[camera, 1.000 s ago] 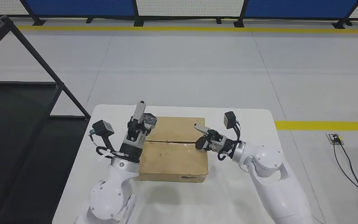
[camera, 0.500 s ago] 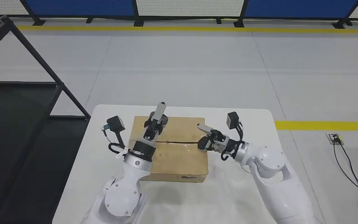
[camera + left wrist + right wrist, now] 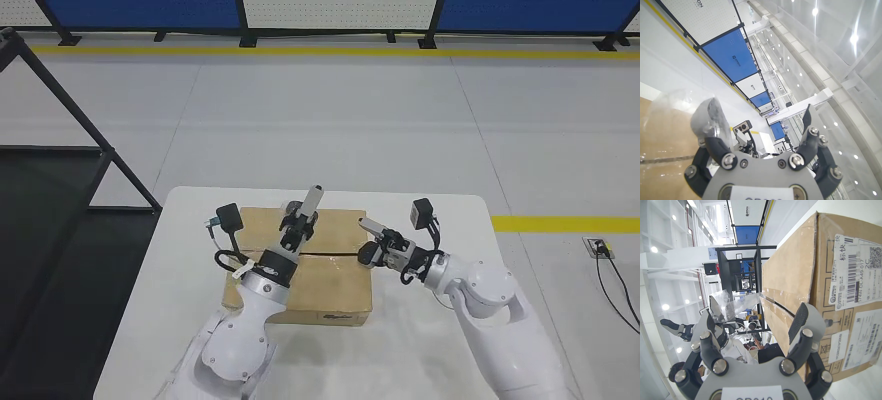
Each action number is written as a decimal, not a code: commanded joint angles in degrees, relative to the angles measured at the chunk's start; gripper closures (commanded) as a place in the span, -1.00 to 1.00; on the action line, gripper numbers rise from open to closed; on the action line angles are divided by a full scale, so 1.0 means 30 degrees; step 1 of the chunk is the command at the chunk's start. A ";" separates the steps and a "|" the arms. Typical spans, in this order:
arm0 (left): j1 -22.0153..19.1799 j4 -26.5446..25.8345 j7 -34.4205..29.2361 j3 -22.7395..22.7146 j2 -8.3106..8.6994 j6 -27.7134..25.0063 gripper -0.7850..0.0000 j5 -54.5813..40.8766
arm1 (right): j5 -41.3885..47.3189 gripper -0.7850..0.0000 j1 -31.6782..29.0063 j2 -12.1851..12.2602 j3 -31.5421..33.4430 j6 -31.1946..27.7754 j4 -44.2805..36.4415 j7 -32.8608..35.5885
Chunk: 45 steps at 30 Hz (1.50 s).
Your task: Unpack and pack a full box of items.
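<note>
Hovering by the box (image 3: 330, 285), left gripper (image 3: 761, 108) and right gripper (image 3: 758, 304) both spread apart.

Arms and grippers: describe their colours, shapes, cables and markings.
The left arm and right arm have glossy white rounded shells, black wrists, boxy black wrist cameras and looping black cables. The left gripper and right gripper have grey metal bases, black linkages, silver screws, ribbed dark jaws and a white label.
</note>
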 commanded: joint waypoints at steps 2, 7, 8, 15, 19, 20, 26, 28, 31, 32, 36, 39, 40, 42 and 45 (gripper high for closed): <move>-0.0141 0.0233 -0.0066 0.0223 -0.0082 0.0047 -1.00 0.0217 | 0.0093 -1.00 -0.0060 0.0069 0.0159 0.0015 0.0017 0.0041; -0.0413 0.0714 -0.0229 0.0575 -0.0221 0.0151 -1.00 0.0575 | 0.0271 -1.00 -0.0410 0.0194 0.0497 -0.0090 -0.0222 -0.0070; -0.0459 0.0795 -0.0250 0.0647 -0.0250 0.0142 -1.00 0.0636 | 0.0394 -1.00 -0.0543 0.0222 0.0639 -0.0212 -0.0283 -0.0148; -0.0681 0.1151 -0.0264 0.0960 -0.0444 0.0163 -1.00 0.0912 | 0.0968 -1.00 -0.1681 0.0489 0.1789 -0.0886 -0.0826 -0.0351; -0.0902 0.1488 -0.0292 0.1050 -0.0559 0.0190 -1.00 0.0962 | 0.1366 -1.00 -0.2448 0.0651 0.2523 -0.1227 -0.1244 -0.0406; -0.0969 0.1590 -0.0301 0.1066 -0.0586 0.0201 -1.00 0.0996 | 0.1430 -1.00 -0.2648 0.0689 0.2686 -0.1308 -0.1351 -0.0440; -0.1301 0.2192 -0.0345 0.1305 -0.0764 0.0307 -1.00 0.1263 | 0.1874 -1.00 -0.3723 0.0883 0.3474 -0.1705 -0.1880 -0.0545; -0.1388 0.2370 -0.0358 0.1435 -0.0827 0.0324 -1.00 0.1386 | 0.2046 -1.00 -0.4070 0.0941 0.3719 -0.1874 -0.2047 -0.0576; -0.1508 0.2647 -0.0383 0.1688 -0.0923 0.0339 -1.00 0.1679 | 0.2187 -1.00 -0.4460 0.1019 0.3959 -0.1997 -0.2234 -0.0580; -0.1545 0.2722 -0.0383 0.1783 -0.0958 0.0331 -1.00 0.1765 | 0.2219 -1.00 -0.4554 0.1042 0.4008 -0.2023 -0.2284 -0.0582; -0.1701 0.3142 -0.0365 0.2137 -0.1100 0.0354 -1.00 0.2121 | 0.2359 -1.00 -0.4822 0.1110 0.4092 -0.2164 -0.2306 -0.0602; -0.1900 0.3537 -0.0309 0.2394 -0.1219 0.0390 -1.00 0.2400 | 0.2488 -1.00 -0.4975 0.1159 0.4153 -0.2299 -0.2235 -0.0604; -0.1965 0.3668 -0.0326 0.2493 -0.1261 0.0392 -1.00 0.2482 | 0.2556 -1.00 -0.5031 0.1174 0.4181 -0.2361 -0.2203 -0.0595; -0.2084 0.3908 -0.0335 0.2671 -0.1339 0.0396 -1.00 0.2681 | 0.2673 -1.00 -0.5135 0.1209 0.4248 -0.2493 -0.2132 -0.0556; -0.2229 0.4248 -0.0295 0.2929 -0.1461 0.0380 -1.00 0.2930 | 0.2834 -1.00 -0.5280 0.1256 0.4317 -0.2698 -0.2019 -0.0495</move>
